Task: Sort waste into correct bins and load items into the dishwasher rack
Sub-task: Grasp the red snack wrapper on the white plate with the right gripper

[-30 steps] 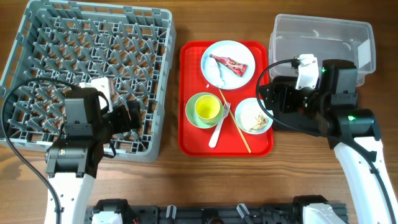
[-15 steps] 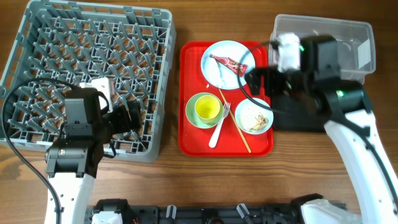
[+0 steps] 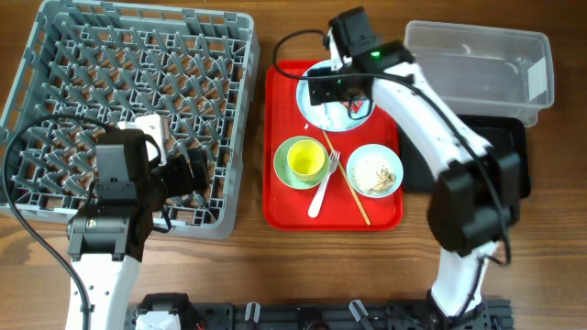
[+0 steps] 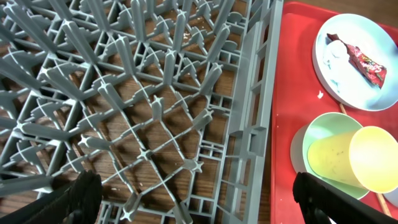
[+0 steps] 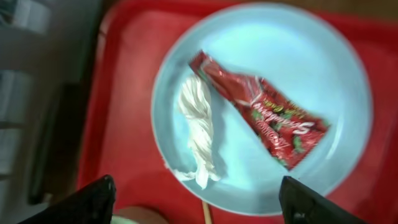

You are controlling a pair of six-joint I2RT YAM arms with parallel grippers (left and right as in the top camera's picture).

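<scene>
A light blue plate [image 3: 320,117] on the flat red tray [image 3: 284,203] holds a red snack wrapper [image 5: 267,115] and a white crumpled scrap [image 5: 198,127]. My right gripper [image 3: 341,90] hovers over the plate, open and empty [image 5: 199,200]. A pale green bowl [image 3: 282,170] holds a yellow cup [image 3: 305,160]. A small white bowl [image 3: 374,170] holds rice-like leftovers. A white fork [image 3: 322,190] lies between the two bowls. My left gripper [image 3: 191,170] is open and empty over the grey rack's [image 3: 119,82] right front part [image 4: 202,200].
A clear tub [image 3: 477,69] stands at the back right, with a black tray [image 3: 506,145] in front of it. A thin wooden stick [image 3: 354,191] lies across the red tray. The right arm reaches across the black tray.
My right arm has swung left, from over the black tray to above the plate. The left arm has not moved.
</scene>
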